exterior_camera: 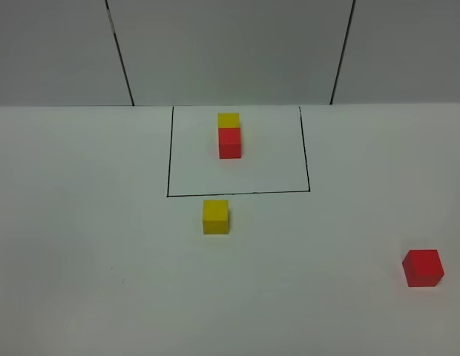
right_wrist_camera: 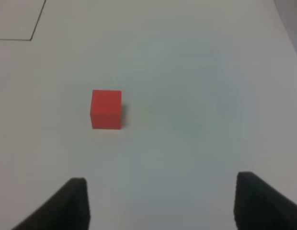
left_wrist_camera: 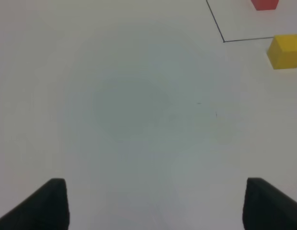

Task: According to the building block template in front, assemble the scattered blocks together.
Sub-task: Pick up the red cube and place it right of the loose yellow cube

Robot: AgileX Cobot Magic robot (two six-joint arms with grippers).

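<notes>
Scattered blocks [exterior_camera: 215, 216]: 2 small cubes, both loose on the white desk [exterior_camera: 81, 259], well apart & not touching. One is the yellow block [exterior_camera: 216, 212]. It sits just outside the black line box [exterior_camera: 237, 193], near the front line, a bit left of the middle. The other is the red block [exterior_camera: 423, 268]. It sits far off on the right side, closer to the front of the desk, near the edge of the high view.

The building block template [exterior_camera: 229, 133] stands inside the box, toward the back. It has a yellow cube [exterior_camera: 228, 120] behind & a red cube [exterior_camera: 230, 143] in front, pressed together w/ no gap.

The left pincer [left_wrist_camera: 155, 206] has its 2 black fingers [left_wrist_camera: 52, 203] wide apart. Nothing is btw them, just bare desk. From its cam the yellow block is up ahead & off to one side, beside a corner of the line box.

The right pincer [right_wrist_camera: 163, 203] has its fingers apart too, w/ nothing btw them. The red block lies ahead of it, nearer one finger than the other, not touching either.
</notes>
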